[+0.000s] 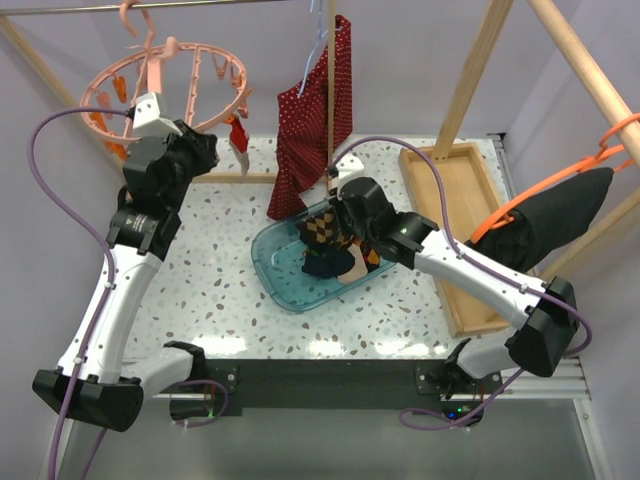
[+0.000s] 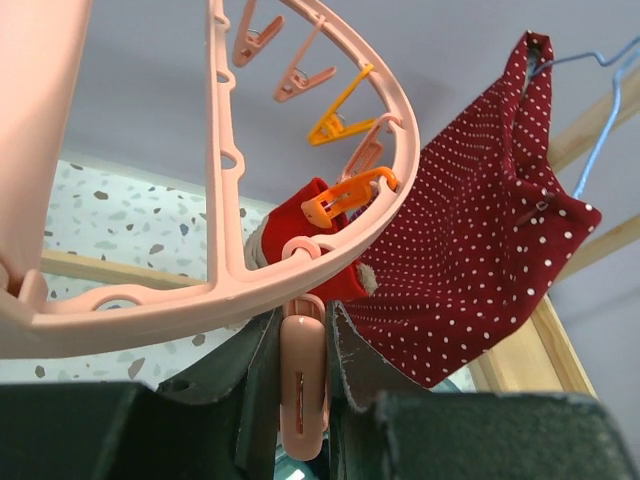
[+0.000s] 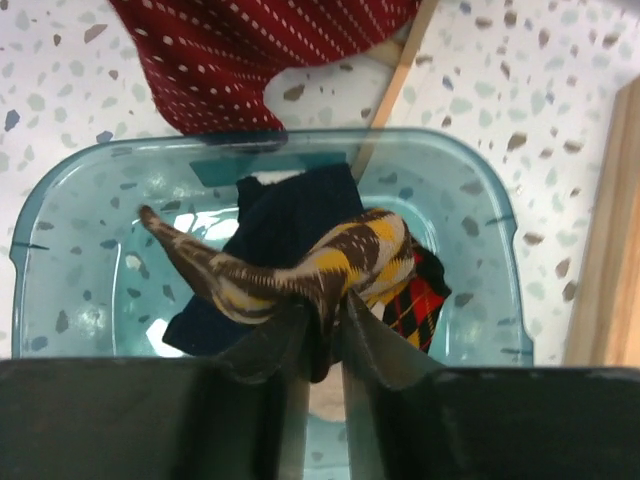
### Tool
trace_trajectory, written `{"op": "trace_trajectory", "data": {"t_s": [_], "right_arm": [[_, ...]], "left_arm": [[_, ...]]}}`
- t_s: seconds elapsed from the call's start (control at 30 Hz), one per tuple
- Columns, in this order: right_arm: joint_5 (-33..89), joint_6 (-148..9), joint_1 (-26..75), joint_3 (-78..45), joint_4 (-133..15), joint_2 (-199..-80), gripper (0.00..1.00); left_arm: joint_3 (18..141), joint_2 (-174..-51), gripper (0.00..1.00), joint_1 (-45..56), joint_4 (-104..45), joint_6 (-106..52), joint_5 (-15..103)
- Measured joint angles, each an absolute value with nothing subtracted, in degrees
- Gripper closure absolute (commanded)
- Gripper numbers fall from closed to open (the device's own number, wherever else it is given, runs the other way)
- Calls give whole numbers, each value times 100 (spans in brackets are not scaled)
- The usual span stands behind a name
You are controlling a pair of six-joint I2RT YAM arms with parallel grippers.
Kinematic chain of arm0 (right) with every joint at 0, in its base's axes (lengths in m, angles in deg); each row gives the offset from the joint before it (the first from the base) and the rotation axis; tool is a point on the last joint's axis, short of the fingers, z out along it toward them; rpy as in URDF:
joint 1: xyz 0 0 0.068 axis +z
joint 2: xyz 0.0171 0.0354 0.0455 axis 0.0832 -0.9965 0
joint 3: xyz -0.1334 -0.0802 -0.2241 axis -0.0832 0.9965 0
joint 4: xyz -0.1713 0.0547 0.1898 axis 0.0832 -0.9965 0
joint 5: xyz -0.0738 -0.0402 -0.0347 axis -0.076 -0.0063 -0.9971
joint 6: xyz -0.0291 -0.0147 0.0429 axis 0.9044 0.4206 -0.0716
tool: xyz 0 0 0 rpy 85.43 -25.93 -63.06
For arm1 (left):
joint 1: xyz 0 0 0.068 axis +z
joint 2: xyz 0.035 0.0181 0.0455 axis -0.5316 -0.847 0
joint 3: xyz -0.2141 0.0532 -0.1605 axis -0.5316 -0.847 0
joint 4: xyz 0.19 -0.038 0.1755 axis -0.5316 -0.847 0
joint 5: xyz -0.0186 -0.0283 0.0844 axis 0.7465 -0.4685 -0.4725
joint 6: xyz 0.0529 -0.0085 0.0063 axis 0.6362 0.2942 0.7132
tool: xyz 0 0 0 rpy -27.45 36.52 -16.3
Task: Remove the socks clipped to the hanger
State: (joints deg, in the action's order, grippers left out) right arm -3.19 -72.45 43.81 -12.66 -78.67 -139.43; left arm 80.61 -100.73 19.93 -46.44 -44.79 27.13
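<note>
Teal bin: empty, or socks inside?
Not empty: the teal bin holds several socks; one argyle sock sits in the right gripper.

pink hanger (image 2: pixel 150 315), yellow-brown argyle sock (image 3: pixel 350 250)

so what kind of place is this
Probably a lab mock-up of a laundry-drying corner: a pink clip hanger and a red dotted garment hang inside a wooden frame, with socks in a teal tub on the speckled table.

Three hangers are hanging, one pink ring hanger (image 2: pixel 150 310), one thin blue hanger (image 2: pixel 599 135) with one red dotted garment (image 1: pixel 310 130) and one orange hanger (image 1: pixel 495 220) with one black cloth (image 1: pixel 560 220), while one teal bin (image 1: pixel 268 280) is holding at least three socks (image 3: pixel 300 270), one clipped sock (image 1: pixel 238 140) is hanging, and one wooden tray (image 1: pixel 450 190) is lying beside two arms, the left arm (image 1: pixel 120 290) and the right arm (image 1: pixel 480 275).
</note>
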Motion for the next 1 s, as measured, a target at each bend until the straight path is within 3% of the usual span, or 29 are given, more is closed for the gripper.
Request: {"op": "trace_trajectory", "data": {"t_s": [0.03, 0.17, 0.3, 0.5, 0.7, 1.0], "right_arm": [[-236, -7288, 4306, -1266, -7955, -13956, 54], [183, -7343, 4068, -1281, -8228, -14109, 28], [588, -7212, 4018, -1478, -8477, -14372, 15], [1167, -7052, 4046, -2099, -8280, -14584, 13], [1718, -6930, 4335, -2721, -7415, -14979, 1], [1724, -6851, 4787, -3515, -6442, -16221, 2]], "left_arm": [[8061, -10073, 100, 1993, -4641, -4459, 2775], [8061, -10075, 100, 1995, -4657, -4398, 2991], [8063, -10053, 100, 1995, -4703, -4295, 3052], [8205, -10042, 100, 1995, -4829, -4160, 3205], [8338, -10042, 100, 1997, -5013, -4096, 3325], [8452, -10001, 100, 1997, -5159, -4011, 3413]]}}
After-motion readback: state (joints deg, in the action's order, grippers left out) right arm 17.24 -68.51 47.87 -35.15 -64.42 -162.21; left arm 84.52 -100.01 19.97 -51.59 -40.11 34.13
